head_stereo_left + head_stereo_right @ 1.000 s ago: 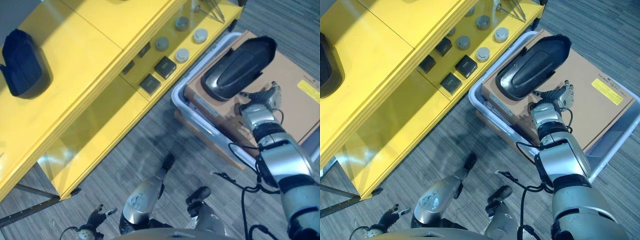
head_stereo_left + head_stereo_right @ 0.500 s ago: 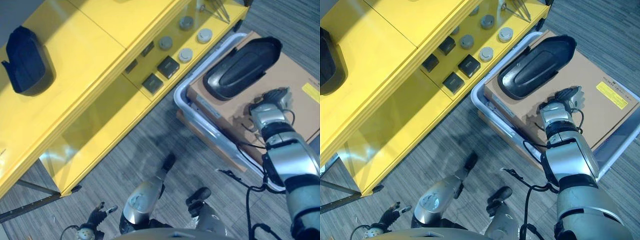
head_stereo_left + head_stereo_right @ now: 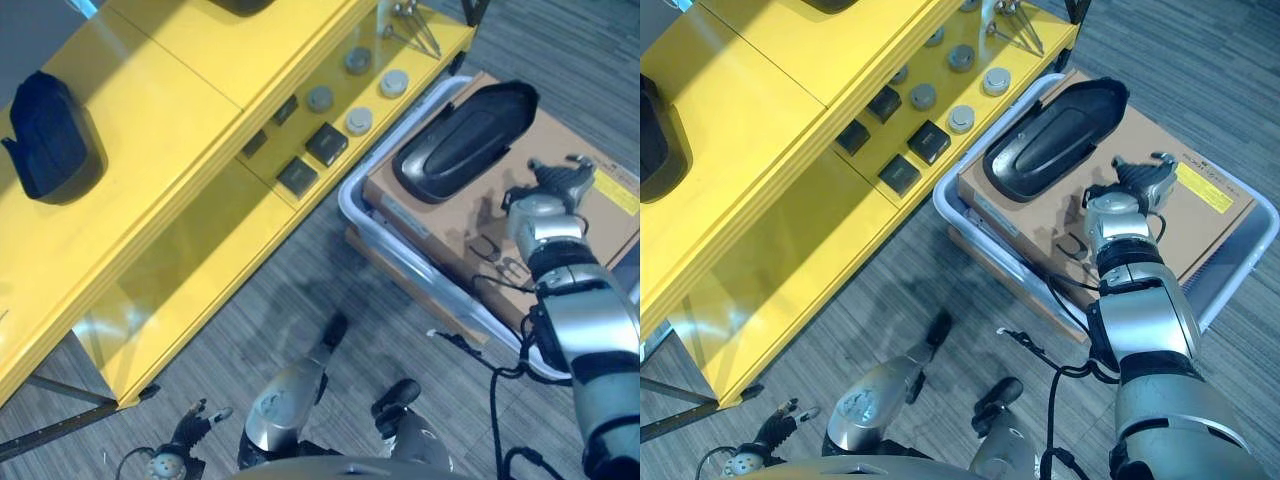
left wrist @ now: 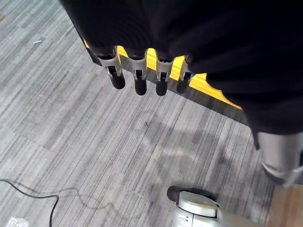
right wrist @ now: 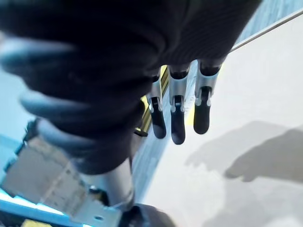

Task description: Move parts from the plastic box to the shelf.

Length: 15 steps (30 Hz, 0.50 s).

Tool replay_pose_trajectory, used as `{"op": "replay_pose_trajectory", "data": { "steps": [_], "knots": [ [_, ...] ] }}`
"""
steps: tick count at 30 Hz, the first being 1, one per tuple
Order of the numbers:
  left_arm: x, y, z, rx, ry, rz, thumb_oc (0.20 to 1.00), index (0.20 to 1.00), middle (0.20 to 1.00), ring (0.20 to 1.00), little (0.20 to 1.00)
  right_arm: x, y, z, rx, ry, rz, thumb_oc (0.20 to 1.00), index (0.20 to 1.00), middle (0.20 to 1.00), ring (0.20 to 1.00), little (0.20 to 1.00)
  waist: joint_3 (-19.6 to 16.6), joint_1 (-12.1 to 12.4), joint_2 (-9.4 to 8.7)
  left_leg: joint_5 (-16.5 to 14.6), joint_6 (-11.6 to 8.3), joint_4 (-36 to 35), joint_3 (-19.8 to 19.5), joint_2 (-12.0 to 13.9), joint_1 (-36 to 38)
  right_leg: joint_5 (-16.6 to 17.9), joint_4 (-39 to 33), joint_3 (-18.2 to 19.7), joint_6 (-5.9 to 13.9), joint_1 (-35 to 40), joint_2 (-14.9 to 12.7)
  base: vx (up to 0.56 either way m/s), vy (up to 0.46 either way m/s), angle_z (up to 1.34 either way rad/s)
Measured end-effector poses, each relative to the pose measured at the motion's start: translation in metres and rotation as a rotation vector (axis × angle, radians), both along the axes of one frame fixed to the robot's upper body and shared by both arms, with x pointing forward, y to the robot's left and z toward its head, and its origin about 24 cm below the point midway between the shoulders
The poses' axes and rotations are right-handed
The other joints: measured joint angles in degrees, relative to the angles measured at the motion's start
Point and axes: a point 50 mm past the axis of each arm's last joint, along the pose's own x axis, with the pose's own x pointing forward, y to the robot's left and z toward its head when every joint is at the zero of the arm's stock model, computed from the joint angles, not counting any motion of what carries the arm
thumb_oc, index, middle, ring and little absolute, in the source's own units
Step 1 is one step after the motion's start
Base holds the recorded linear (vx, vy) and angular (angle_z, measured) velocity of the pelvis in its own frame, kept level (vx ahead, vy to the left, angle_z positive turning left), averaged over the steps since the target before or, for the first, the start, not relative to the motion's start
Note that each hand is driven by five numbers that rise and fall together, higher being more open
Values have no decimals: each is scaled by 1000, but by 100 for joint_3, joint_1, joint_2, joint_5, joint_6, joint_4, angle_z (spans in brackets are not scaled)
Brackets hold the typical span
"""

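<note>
The right hand (image 3: 1137, 182) is raised above the brown cardboard sheet (image 3: 1200, 215) that lies in the plastic box (image 3: 352, 205). Its fingers (image 5: 177, 120) are extended and relaxed, holding nothing; in the right wrist view they hang straight, with the cardboard surface past their tips and their shadow falling on it.

The black moulded part (image 3: 1052, 140) lies on the cardboard, near the fingers of the right hand on the side toward the yellow shelf (image 3: 200, 120). It is not in contact with the fingers; a strip of bare cardboard separates the part's near edge from the fingertips. The long axis of the part runs nearly parallel to the box's edge on the shelf side.

A second black part (image 3: 50, 135) rests on the top level of the shelf, well apart from both hands. On the lower shelf level, beside the box rim, stand several small black blocks (image 3: 327, 143) and grey round caps (image 3: 358, 120).

The left hand (image 3: 190, 430) hangs low over the grey floor (image 4: 85, 137), well away from the box. Its fingers (image 4: 137, 78) are straight and released, with nothing between them.
</note>
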Motion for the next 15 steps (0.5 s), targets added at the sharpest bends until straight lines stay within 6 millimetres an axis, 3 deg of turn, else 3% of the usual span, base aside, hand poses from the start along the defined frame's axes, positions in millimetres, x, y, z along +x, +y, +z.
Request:
{"op": "replay_pose_trajectory", "data": {
  "steps": [5, 15],
  "knots": [
    [-1, 0, -1, 1, 9, -4, 1000, 1000, 1000, 1000, 1000, 1, 9, 10, -26, -78, -6, 1000, 1000, 1000, 1000, 1000, -170, 6, -5, -7, -8, -8, 1, 2, -4, 4, 41, 2, -6, -8, -7, 0, 0, 0],
    [-3, 0, -2, 3, 21, -2, 1000, 1000, 1000, 1000, 1000, 9, 32, -21, -11, 55, 55, 1000, 1000, 1000, 1000, 1000, -234, 42, 1, -3, -4, -6, -8, -1, -10, 3, 59, -2, -8, -18, -10, -5, 19, 0]
  ]
}}
